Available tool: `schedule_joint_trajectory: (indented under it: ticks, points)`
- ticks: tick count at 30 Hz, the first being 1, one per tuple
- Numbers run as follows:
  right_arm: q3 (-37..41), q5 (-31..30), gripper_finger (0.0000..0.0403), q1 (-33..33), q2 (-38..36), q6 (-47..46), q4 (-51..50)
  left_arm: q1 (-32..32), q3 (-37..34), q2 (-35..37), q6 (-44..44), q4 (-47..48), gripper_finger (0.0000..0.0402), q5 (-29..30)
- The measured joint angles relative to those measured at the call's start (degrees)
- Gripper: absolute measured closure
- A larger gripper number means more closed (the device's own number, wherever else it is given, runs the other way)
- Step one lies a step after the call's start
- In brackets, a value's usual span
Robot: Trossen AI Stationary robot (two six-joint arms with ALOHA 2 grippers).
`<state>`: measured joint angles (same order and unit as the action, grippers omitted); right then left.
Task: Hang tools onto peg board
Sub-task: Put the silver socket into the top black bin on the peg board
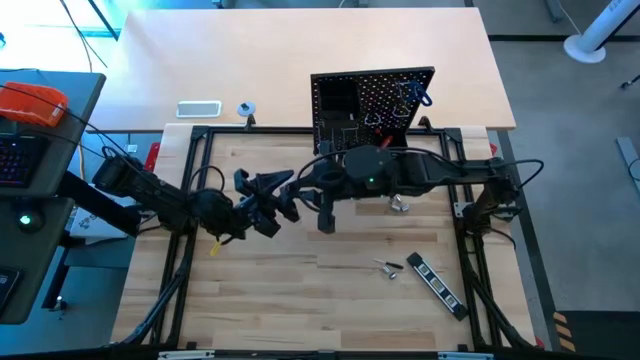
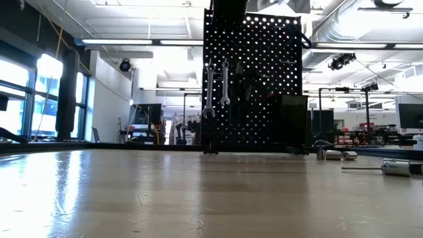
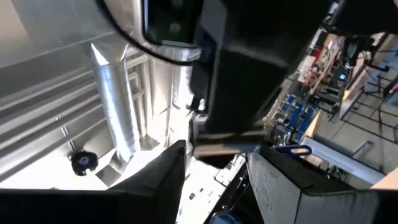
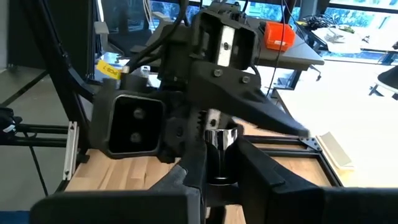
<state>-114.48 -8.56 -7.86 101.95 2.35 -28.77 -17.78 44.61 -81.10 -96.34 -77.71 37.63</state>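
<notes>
High view: at the table's left edge an orange case (image 1: 30, 103) sits on a side desk, and on the pale board beyond the work frame lie a white flat rectangle (image 1: 198, 108) and, just beside it, a small tape roll (image 1: 245, 108). The left arm reaches in from the left, and the left gripper (image 1: 287, 198) meets the right gripper (image 1: 325, 200) over the middle of the butcher-block table (image 1: 300, 300), above bare wood and in front of the peg board (image 1: 370, 100). In the left wrist view the left gripper's two dark fingers (image 3: 165, 180) stand apart, with the bulk of the other arm close ahead; whether they touch anything cannot be told. In the right wrist view the right gripper's jaws are clamped on a chrome-shafted tool (image 4: 217, 140), held upright facing the left gripper. The peg board stands upright at the far side of the frame. Seen from table height, it carries two silver wrenches (image 2: 210, 89) hanging side by side on hooks near its left side, and a small black bin (image 2: 291, 119) low on its right. From above, a tool with blue loop handles (image 1: 415, 95) hangs near its upper right. Farther right, loose on the table, are a small silver tool (image 1: 400, 205), a screwdriver (image 1: 388, 266) and, nearest the front right, a black striped bar (image 1: 437, 280), all well apart from both grippers.
</notes>
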Motion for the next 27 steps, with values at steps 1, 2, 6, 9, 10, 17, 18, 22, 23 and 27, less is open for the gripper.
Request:
schedule_joint_trajectory:
  ticks: [1, 2, 6, 9, 10, 17, 18, 22, 23, 27]
  points:
    - [0.0, -0.04, 0.0356, 0.0, 0.0, 0.0, 0.09, -0.11, -0.01, 0.0, 0.12, -0.41, 0.0243, -0.01]
    - [0.0, -0.42, 0.0356, 0.0, 0.0, 0.0, 0.19, -0.19, -0.01, 0.0, 0.09, -0.66, 0.0243, -0.11]
    - [0.0, -1.08, 0.0356, -0.04, 0.0, -0.07, 0.88, -0.63, -0.01, 0.04, -0.72, -0.66, 0.0243, -1.47]
    - [0.0, -1.04, 0.0356, -0.04, 0.0, 0.0, 2.51, -0.95, 0.01, 0.04, -1.5, -0.8, 0.0243, -1.84]
    - [0.0, -0.7, 0.0356, -0.04, 0.0, 0.04, 2.86, -1.12, 0.01, 0.04, -1.49, -0.97, 0.0243, -2.05]
    - [0.02, 0.19, 0.0356, -0.12, -0.02, 0.15, 4.93, -2.48, 0.01, 0.04, -3.16, -3.29, 0.0243, -3.41]
    - [0.02, 0.22, 0.0356, -0.11, -0.08, 0.18, 4.95, -2.56, 0.01, 0.04, -3.41, -3.29, 0.0243, -3.41]
    - [0.02, 0.24, 0.0356, -0.13, -0.57, 0.55, 5.06, -2.6, 0.01, 0.04, -2.9, -3.29, 0.0243, -3.79]
    - [0.02, 0.24, 0.0356, -0.12, -0.69, 0.55, 5.01, -2.6, 0.01, 0.04, -2.74, -3.29, 0.0243, -3.94]
    - [0.02, 0.24, 0.0356, -0.11, -1.07, 0.38, 4.44, -2.67, 0.01, 0.04, -1.87, -3.24, 0.0243, -4.65]
